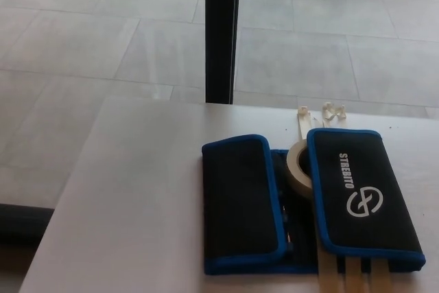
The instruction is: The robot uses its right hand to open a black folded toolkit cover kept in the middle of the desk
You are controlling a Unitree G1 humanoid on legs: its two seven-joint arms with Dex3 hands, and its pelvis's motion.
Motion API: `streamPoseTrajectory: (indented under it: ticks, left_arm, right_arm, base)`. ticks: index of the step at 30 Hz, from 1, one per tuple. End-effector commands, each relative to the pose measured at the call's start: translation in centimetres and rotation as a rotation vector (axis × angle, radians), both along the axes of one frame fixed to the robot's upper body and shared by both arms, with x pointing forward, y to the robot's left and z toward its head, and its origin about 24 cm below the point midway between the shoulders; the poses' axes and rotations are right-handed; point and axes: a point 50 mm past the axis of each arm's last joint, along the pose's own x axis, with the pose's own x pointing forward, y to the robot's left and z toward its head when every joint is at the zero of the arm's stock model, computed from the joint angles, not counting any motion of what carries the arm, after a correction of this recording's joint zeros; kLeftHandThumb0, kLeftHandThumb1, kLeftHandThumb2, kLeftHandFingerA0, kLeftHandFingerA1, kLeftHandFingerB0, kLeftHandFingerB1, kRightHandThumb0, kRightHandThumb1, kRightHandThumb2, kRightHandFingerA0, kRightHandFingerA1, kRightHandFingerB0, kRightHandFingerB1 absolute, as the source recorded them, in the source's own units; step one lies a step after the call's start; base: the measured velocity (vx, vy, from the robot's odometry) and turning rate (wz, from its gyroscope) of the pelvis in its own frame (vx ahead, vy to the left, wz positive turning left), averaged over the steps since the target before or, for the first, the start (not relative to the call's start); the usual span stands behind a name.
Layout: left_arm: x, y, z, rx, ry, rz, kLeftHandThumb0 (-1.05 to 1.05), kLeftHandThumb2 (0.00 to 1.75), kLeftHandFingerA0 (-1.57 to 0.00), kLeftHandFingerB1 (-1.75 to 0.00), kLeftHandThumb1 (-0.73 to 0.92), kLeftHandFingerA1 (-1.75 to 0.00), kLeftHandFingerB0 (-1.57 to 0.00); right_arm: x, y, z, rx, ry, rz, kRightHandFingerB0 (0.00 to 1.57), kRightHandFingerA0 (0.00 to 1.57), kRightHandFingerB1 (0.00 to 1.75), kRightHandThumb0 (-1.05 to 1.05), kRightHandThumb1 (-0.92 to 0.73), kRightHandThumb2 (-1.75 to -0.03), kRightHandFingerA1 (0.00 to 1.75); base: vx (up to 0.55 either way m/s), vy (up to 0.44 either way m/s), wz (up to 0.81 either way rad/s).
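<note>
Right now neither robot hand shows, so their state cannot be told. On the white desk [137, 197] lies the black, blue-edged toolkit cover [309, 200], both flaps partly folded inward. A roll of tape [299, 165] stands in the gap between them. Pale strips [350, 276] stick out beneath. A dark post [222, 32] rises behind.

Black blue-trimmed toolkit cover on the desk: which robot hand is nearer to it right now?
Neither can be called: no robot hand shows in the head view. The black fabric toolkit cover with blue trim lies on the white desk, untouched.
</note>
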Motion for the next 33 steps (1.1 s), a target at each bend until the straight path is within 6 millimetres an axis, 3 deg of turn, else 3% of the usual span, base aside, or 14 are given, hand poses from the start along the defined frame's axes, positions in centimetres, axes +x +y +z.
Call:
streamPoseTrajectory:
  ticks: [1, 4, 7, 9, 12, 13, 14, 17, 20, 21, 23, 26, 29, 33]
  left_arm:
    - [-0.5, 1.6, 1.1, 0.042, -0.084, 0.163, -0.47, 0.53, -0.82, -0.53, 0.47, -0.81, -0.75]
    - [-0.7, 1.6, 1.0, 0.040, -0.087, 0.168, -0.48, 0.54, -0.83, -0.53, 0.46, -0.80, -0.73]
    - [-0.9, 1.6, 1.0, 0.041, -0.087, 0.165, -0.48, 0.54, -0.74, -0.53, 0.46, -0.72, -0.70]
    - [-0.9, 1.6, 1.0, 0.041, -0.088, 0.177, -0.50, 0.54, -0.84, -0.53, 0.46, -0.82, -0.74]
    - [-0.8, 1.6, 1.1, 0.039, -0.091, 0.181, -0.50, 0.54, -0.84, -0.53, 0.46, -0.82, -0.74]
    - [-0.8, 1.6, 1.1, 0.044, -0.089, 0.181, -0.49, 0.54, -0.91, -0.54, 0.46, -0.83, -0.75]
    - [-0.8, 1.7, 1.1, 0.047, -0.076, 0.174, -0.49, 0.54, -0.96, -0.52, 0.46, -0.84, -0.71]
    - [-0.8, 1.7, 1.1, 0.049, -0.077, 0.166, -0.49, 0.54, -0.84, -0.52, 0.46, -0.77, -0.71]
    - [-0.8, 1.7, 1.1, 0.033, -0.102, 0.183, -0.50, 0.54, -0.84, -0.53, 0.45, -0.81, -0.71]
    - [-0.8, 1.7, 1.1, 0.039, -0.096, 0.177, -0.52, 0.54, -0.83, -0.53, 0.45, -0.81, -0.72]
    - [-0.8, 1.8, 1.2, 0.048, -0.083, 0.175, -0.49, 0.54, -0.80, -0.52, 0.46, -0.77, -0.72]
    - [-0.8, 1.7, 1.2, 0.047, -0.094, 0.171, -0.50, 0.53, -0.81, -0.54, 0.46, -0.81, -0.76]
    - [-0.8, 1.7, 1.1, 0.035, -0.096, 0.178, -0.51, 0.54, -0.83, -0.53, 0.45, -0.80, -0.75]
    - [-0.8, 1.7, 1.1, 0.045, -0.082, 0.175, -0.49, 0.54, -0.83, -0.52, 0.46, -0.80, -0.72]
  right_arm:
    - [-1.1, -2.5, 2.5, 0.032, -0.306, -0.402, 0.50, 0.84, 0.54, -0.41, -0.56, -0.59, 1.38]
    - [-1.6, -3.5, 3.1, 0.042, -0.322, -0.532, 0.67, 0.66, 0.77, -0.37, -0.60, -0.58, 1.23]
    - [-2.7, -5.4, 4.0, 0.162, -0.457, -0.814, 0.76, 0.92, 1.02, -0.25, -0.60, -0.69, 1.70]
    - [-3.1, -6.5, 5.0, 0.182, -0.479, -0.877, 0.79, 1.36, 1.03, -0.46, -0.46, -0.95, 1.45]
    - [-2.7, -6.8, 5.9, 0.189, -0.533, -0.925, 0.79, 1.36, 1.03, -0.46, -0.46, -0.95, 1.45]
    - [-2.5, -7.2, 6.3, 0.194, -0.598, -0.952, 0.68, 1.04, 1.02, -0.38, -0.62, -0.65, 1.75]
    - [-1.6, -8.0, 7.5, 0.189, -0.641, -0.935, 0.76, 1.30, 0.90, -0.42, -0.44, -0.93, 1.41]
    - [-0.1, -8.8, 9.8, 0.168, -0.741, -0.878, 0.78, 1.08, 0.79, -0.45, -0.57, -0.57, 1.72]
    - [2.9, -9.1, 13.5, 0.134, -0.910, -0.729, 0.69, 1.28, 0.81, -0.41, -0.45, -0.92, 1.36]
    - [3.5, -9.0, 14.0, 0.128, -0.951, -0.684, 0.53, 0.74, 0.60, -0.42, -0.59, -0.60, 1.37]
    - [6.1, -7.7, 16.4, 0.053, -0.997, -0.529, 0.43, 0.69, 0.44, -0.48, -0.54, -0.56, 0.88]
    - [8.8, -5.1, 18.4, -0.011, -0.992, -0.292, 0.41, 0.95, 0.52, -0.61, -0.41, -0.82, 1.17]
    - [10.8, -2.4, 19.7, -0.119, -0.907, -0.100, 0.48, 0.92, 0.39, -0.56, -0.55, -0.57, 1.15]
    - [13.5, 2.4, 19.8, -0.162, -0.891, 0.191, 0.57, 0.72, 0.40, -0.55, -0.51, -0.56, 0.61]
  base:
    - [0.00, 0.000, 0.00]
    - [0.00, 0.000, 0.00]
    - [0.00, 0.000, 0.00]
    - [0.00, 0.000, 0.00]
    - [0.00, 0.000, 0.00]
    - [0.00, 0.000, 0.00]
    - [0.00, 0.000, 0.00]
    - [0.00, 0.000, 0.00]
    - [0.00, 0.000, 0.00]
    - [0.00, 0.000, 0.00]
    - [0.00, 0.000, 0.00]
    - [0.00, 0.000, 0.02]
    - [0.00, 0.000, 0.08]
    - [0.00, 0.000, 0.00]
